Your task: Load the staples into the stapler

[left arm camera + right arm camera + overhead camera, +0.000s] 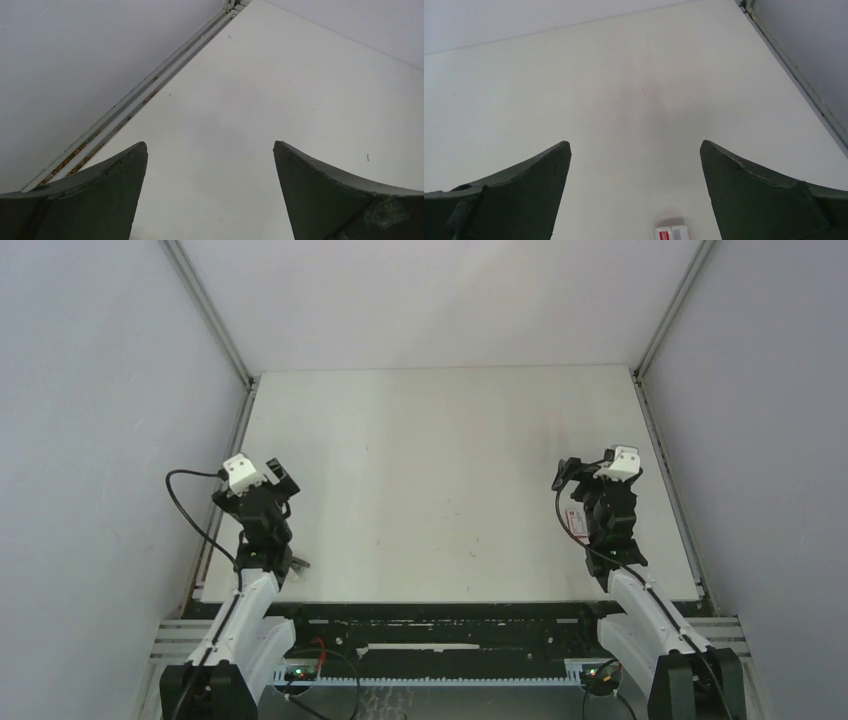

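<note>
I see the staples, but the pink-red stapler is not in any view. My left gripper [281, 478] is open and empty over bare table near the left edge; its wrist view [210, 146] shows only white surface between the jaws. My right gripper [567, 476] is open and empty too, near the right side [635, 145]. A small dark item [300, 565] lies by the left arm, partly hidden; I cannot tell what it is.
A flat white-and-red labelled staples box [576, 522] lies on the table beside the right arm and shows at the bottom edge of the right wrist view [671, 233]. Grey walls and metal rails [135, 95] border the white table [440, 460].
</note>
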